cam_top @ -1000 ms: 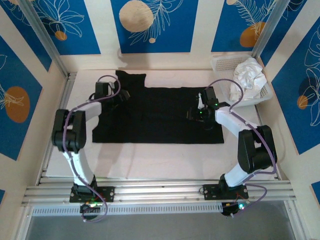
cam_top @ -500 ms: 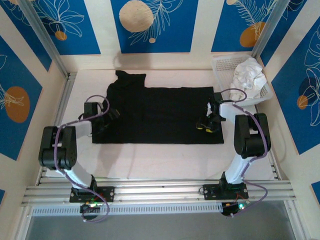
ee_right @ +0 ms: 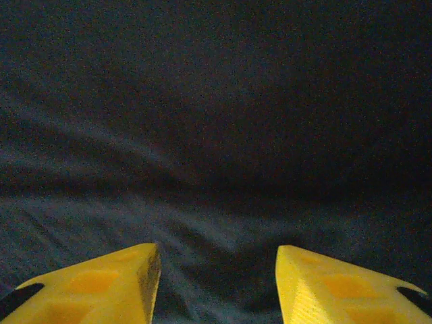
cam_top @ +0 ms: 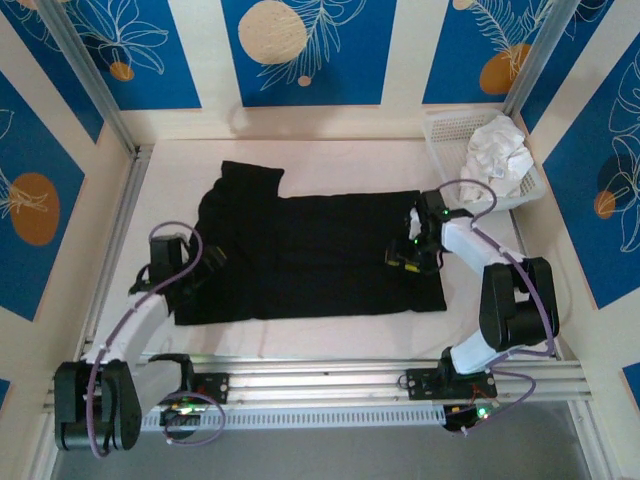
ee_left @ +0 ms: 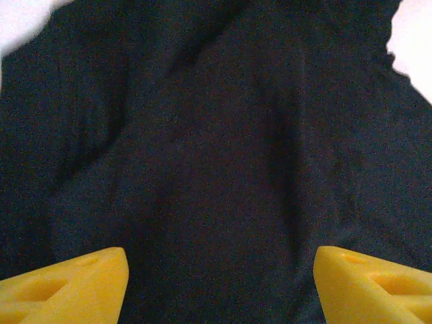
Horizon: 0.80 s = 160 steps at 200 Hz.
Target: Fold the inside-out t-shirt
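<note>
Top external view has the inside-out t-shirt (cam_top: 310, 250) flat on the counter (cam_top: 330, 330), its long axis running left to right. The left end effector (cam_top: 205, 265) is over the shirt's left edge and the right end effector (cam_top: 403, 258) is over its right part. Both have their fingers spread and are pinching nothing, so each end of the shirt has its own arm nearest.

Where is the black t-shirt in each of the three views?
Top external: the black t-shirt lies spread across the table's middle.
Left wrist: ahead of the left fingertips, table at both upper corners.
Right wrist: wrinkled cloth ahead of the right fingertips.
Shared landmark: yellow fingertips over black cloth.
</note>
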### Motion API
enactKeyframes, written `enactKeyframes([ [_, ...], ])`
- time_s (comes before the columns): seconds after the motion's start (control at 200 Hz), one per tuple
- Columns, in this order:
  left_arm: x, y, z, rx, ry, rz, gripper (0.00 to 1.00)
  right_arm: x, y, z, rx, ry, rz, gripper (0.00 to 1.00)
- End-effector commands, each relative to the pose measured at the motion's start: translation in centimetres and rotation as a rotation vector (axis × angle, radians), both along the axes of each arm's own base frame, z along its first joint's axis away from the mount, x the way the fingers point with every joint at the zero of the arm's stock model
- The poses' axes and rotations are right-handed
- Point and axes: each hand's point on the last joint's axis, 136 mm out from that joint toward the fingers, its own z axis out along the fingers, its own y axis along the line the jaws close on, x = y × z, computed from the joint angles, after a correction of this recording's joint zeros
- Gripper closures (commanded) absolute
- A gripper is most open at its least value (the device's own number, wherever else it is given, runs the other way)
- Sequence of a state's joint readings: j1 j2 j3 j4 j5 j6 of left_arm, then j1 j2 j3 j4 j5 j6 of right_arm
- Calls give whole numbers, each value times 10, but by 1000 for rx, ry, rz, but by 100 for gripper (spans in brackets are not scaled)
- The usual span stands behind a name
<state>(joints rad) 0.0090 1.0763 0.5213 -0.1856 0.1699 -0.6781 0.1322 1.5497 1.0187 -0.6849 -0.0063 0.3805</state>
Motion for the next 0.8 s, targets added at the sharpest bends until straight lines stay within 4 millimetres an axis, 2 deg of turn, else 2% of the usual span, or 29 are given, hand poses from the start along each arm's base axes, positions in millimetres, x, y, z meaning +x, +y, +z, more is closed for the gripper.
enactKeyframes([
  [0.0,41,14,30,76,-71,15,27,71,-26,26,-84,-187,-64,48],
  [0.075,66,7,43,20,-124,16,27,108,-49,28,-162,-217,-108,47],
  [0.155,82,2,51,-20,-163,18,26,138,-62,18,-187,-205,-127,47],
  [0.38,102,-1,49,-48,-189,14,26,198,-79,-8,-280,-155,-121,48],
  [0.515,110,-4,45,-66,-186,4,26,215,-82,-25,-312,-112,-102,49],
  [0.625,117,-4,38,-67,-180,6,26,221,-84,-40,-325,-70,-87,51],
  [0.795,134,-2,31,-59,-166,15,26,227,-80,-52,-314,-47,-63,63],
])
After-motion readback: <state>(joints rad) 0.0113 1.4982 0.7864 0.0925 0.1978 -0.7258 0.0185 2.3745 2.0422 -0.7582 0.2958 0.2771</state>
